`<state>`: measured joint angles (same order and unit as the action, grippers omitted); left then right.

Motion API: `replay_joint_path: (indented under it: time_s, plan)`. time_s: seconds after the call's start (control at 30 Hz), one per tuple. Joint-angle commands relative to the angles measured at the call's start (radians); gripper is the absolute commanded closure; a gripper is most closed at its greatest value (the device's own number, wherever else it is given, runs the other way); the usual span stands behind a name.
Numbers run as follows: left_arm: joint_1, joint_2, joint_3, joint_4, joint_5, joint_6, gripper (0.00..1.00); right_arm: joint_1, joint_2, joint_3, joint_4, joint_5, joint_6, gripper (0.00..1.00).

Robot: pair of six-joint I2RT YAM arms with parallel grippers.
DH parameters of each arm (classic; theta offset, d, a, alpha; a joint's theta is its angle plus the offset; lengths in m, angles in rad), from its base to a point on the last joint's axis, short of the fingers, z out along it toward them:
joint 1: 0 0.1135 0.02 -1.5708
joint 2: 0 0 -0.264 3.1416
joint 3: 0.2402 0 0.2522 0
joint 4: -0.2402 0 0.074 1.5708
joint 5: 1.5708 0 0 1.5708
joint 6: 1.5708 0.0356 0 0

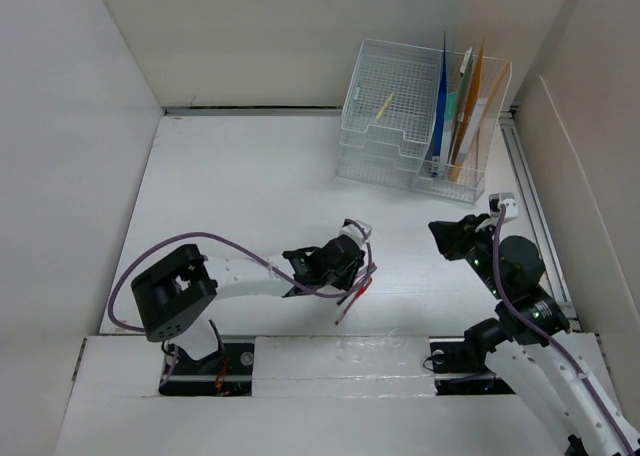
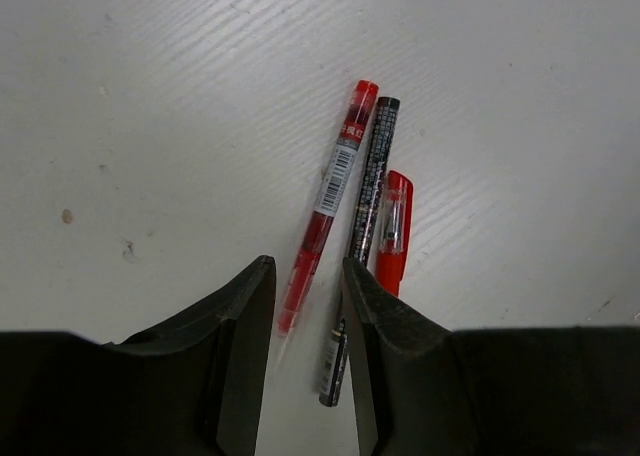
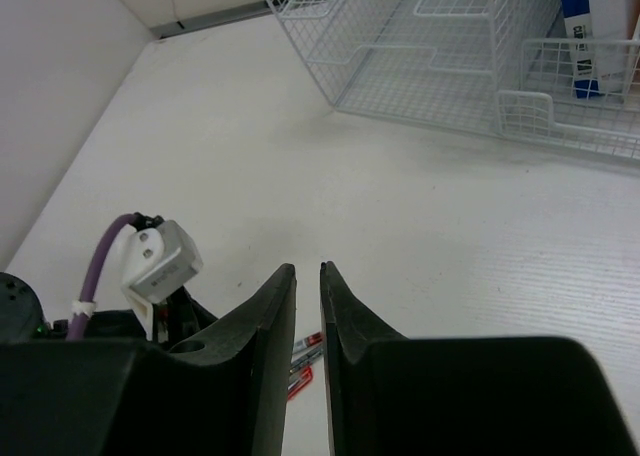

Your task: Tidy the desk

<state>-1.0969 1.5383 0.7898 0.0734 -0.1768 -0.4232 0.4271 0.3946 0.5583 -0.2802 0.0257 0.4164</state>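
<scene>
The bench is filling the whole floor between white panel walls; its matte white surface is showing a few small scuff marks.

Done, by judgement: folders are standing upright in the wire organizer at the far right corner, and a yellow stick is lying in its tray.

Left: a red pen, a black pen and another red pen are lying loose, side by side, near the middle of the near edge.

The left hand is hovering over them, partly spread, with the red pen's tip lying between its fingers but not pinched. The right hand is hanging near the right edge, its fingers only slightly apart and holding nothing.
</scene>
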Motion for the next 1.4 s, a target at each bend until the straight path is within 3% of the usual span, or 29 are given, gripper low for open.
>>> replay_joint_path:
  time_s: [0.0,0.4,0.67,0.73,0.87,1.07,1.23,1.37]
  plan:
    - [-0.018,0.048,0.049,-0.004,-0.032,0.02,0.71,0.01,-0.011,0.006,0.036,-0.004,0.007,0.79]
    - [-0.018,0.097,0.052,0.009,-0.053,0.02,0.74,0.01,-0.03,0.005,0.024,-0.007,0.012,0.8]
    - [-0.018,0.138,0.057,-0.001,-0.087,0.02,0.85,0.01,-0.031,0.003,0.026,-0.009,0.013,0.8]
    - [-0.018,0.143,0.069,-0.009,-0.104,0.02,1.0,0.01,-0.031,-0.001,0.035,-0.01,0.015,0.8]
    - [-0.018,0.14,0.095,-0.03,-0.173,0.021,1.0,0.01,-0.028,-0.003,0.039,-0.013,0.018,0.81]
    - [0.037,0.117,0.29,-0.07,-0.26,0.084,1.0,0.01,-0.017,-0.005,0.061,-0.018,0.021,0.81]
    - [0.117,0.187,0.602,-0.07,-0.268,0.164,1.0,0.01,-0.01,-0.006,0.062,-0.018,0.025,0.81]
    - [0.219,0.279,0.862,-0.098,-0.164,0.202,1.0,0.01,-0.005,-0.006,0.056,-0.018,0.021,0.81]
